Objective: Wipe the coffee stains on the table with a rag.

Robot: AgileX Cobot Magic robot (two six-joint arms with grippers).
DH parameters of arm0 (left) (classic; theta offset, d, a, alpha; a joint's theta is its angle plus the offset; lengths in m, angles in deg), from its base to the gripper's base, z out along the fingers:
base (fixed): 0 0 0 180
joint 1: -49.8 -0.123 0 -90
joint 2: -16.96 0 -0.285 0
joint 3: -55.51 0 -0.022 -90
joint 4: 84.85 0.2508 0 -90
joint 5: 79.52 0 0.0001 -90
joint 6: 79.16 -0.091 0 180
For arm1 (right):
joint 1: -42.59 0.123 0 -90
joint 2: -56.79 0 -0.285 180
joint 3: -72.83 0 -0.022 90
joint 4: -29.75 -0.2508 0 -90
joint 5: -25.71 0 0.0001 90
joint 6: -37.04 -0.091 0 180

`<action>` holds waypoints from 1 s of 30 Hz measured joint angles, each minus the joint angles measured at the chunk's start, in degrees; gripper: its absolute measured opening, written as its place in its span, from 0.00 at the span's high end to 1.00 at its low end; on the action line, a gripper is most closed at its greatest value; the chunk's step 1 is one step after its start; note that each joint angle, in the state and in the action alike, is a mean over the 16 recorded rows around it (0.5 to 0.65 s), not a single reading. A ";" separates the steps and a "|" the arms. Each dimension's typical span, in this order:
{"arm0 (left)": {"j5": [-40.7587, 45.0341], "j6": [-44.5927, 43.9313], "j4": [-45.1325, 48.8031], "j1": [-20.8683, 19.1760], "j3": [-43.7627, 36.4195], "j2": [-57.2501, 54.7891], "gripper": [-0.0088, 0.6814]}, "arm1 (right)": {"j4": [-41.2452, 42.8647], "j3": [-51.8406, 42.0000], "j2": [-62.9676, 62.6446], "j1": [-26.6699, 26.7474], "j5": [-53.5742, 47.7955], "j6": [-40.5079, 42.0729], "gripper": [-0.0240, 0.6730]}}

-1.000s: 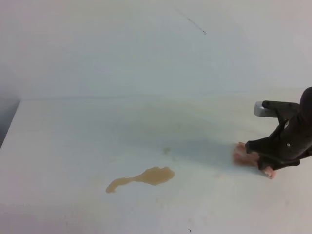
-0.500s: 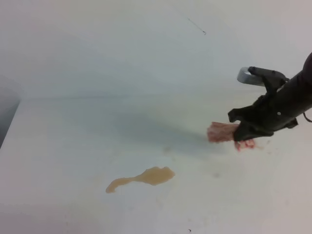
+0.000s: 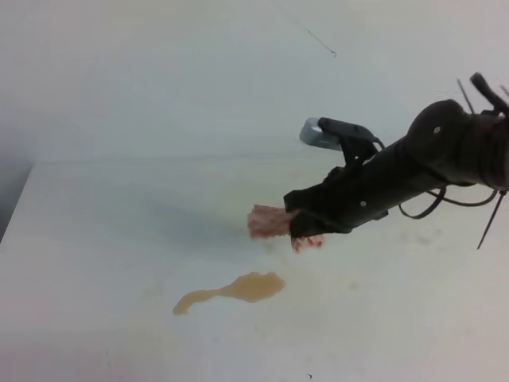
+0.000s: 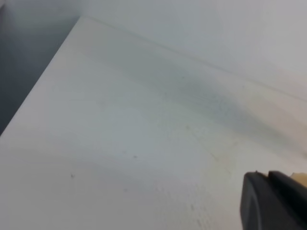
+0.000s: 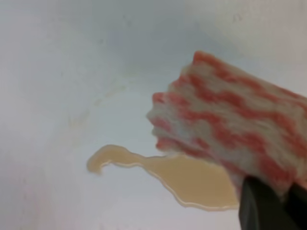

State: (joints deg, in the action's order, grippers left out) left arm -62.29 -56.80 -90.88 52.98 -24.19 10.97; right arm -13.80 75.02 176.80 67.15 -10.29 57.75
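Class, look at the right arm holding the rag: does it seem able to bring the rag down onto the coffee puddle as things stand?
Probably yes. The right gripper holds the rag above the table, just beyond the coffee puddle, and nothing lies between them.

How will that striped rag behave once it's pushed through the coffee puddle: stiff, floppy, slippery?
Likely floppy: the rag bunches in wrinkled folds and droops from the right end effector, shut on it. Probably light, since it hangs without sagging far. Its fuzzy weave should soak and drag rather than skate over the coffee stain, though it may fold under itself.
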 joint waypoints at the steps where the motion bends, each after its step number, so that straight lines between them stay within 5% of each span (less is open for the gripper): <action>1: 0.00 -0.01 0.00 0.00 0.00 0.00 0.99 | -0.32 0.00 0.83 0.44 0.45 -0.28 0.97; 30: 0.00 0.07 -0.11 0.00 0.00 0.00 0.99 | -21.27 0.00 10.80 6.32 1.72 4.98 0.97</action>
State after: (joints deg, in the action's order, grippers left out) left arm -62.29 -56.73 -91.00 52.98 -24.19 10.97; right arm -35.07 75.02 187.59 73.47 -8.57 62.73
